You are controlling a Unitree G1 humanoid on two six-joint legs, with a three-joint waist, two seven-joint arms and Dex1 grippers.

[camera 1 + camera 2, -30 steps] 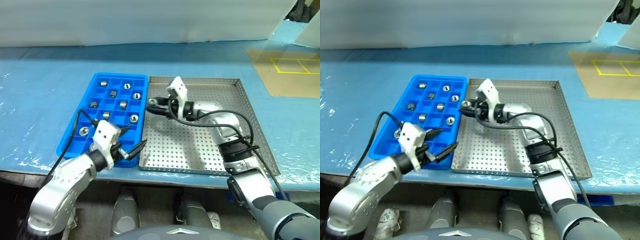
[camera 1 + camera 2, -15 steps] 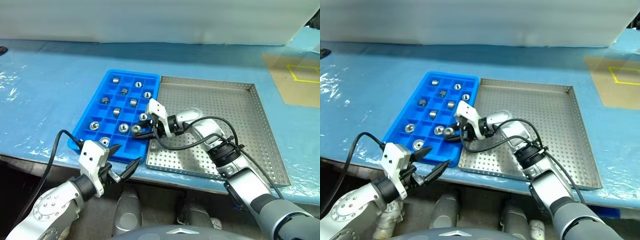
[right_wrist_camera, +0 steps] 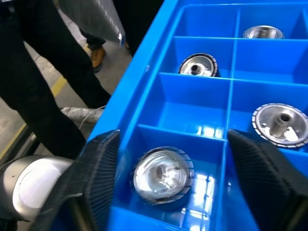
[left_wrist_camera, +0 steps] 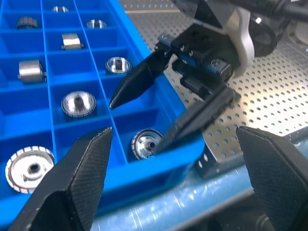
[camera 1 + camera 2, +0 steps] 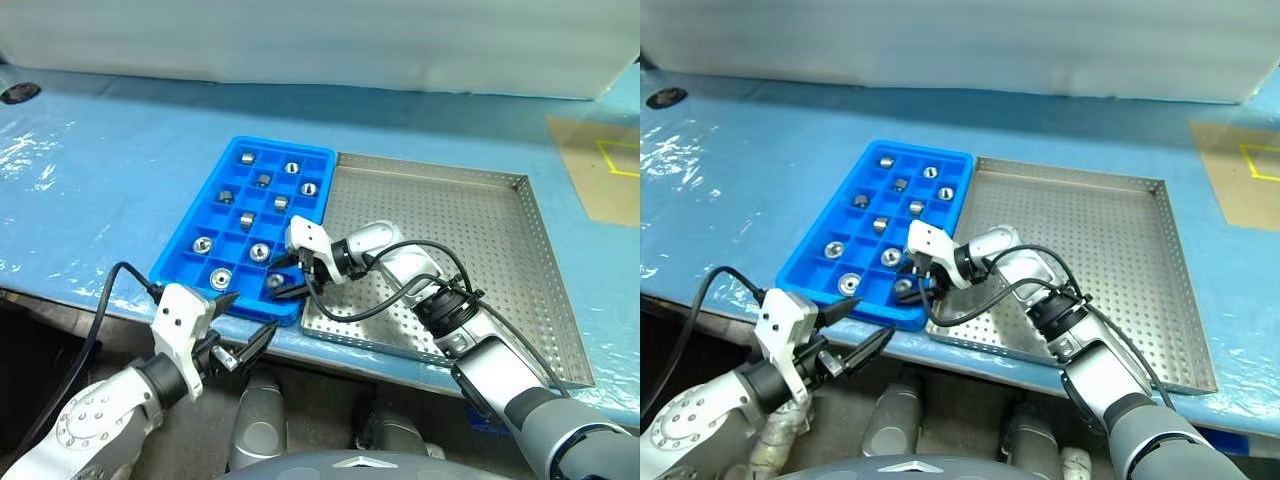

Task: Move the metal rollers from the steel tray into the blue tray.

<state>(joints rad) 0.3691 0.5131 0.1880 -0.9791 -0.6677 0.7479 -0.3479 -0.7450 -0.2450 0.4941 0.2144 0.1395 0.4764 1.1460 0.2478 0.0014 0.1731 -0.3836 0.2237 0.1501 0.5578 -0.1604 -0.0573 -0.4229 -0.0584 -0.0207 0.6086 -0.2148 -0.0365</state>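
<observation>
The small shiny silver metal rollers (image 5: 260, 251) are short round pieces, each with a hole or hub in the middle, and they lie one to a square compartment in the bright blue plastic tray with a grid of compartments (image 5: 199, 215). Some sit on their flat face and show the hole, others lie on their side. One roller (image 4: 146, 143) rests in the compartment at the blue tray's near corner, on the side next to the large square perforated steel tray (image 5: 480, 240). The steel tray touches the blue tray's long edge, and the part of its dotted floor that shows is bare. Both trays sit on the table covered in blue film (image 5: 90, 180).

The right arm reaches across the steel tray's near corner toward the blue tray, its wrist bent so the right claw (image 5: 285, 283) points down into that near corner compartment. Its two black fingers (image 4: 139, 82) are spread apart on either side of the corner roller and pinch nothing.

The left arm is held low in front of the blue tray's near edge, off the table. The left claw (image 5: 248, 328) points toward the blue tray, fingers spread wide and empty.
</observation>
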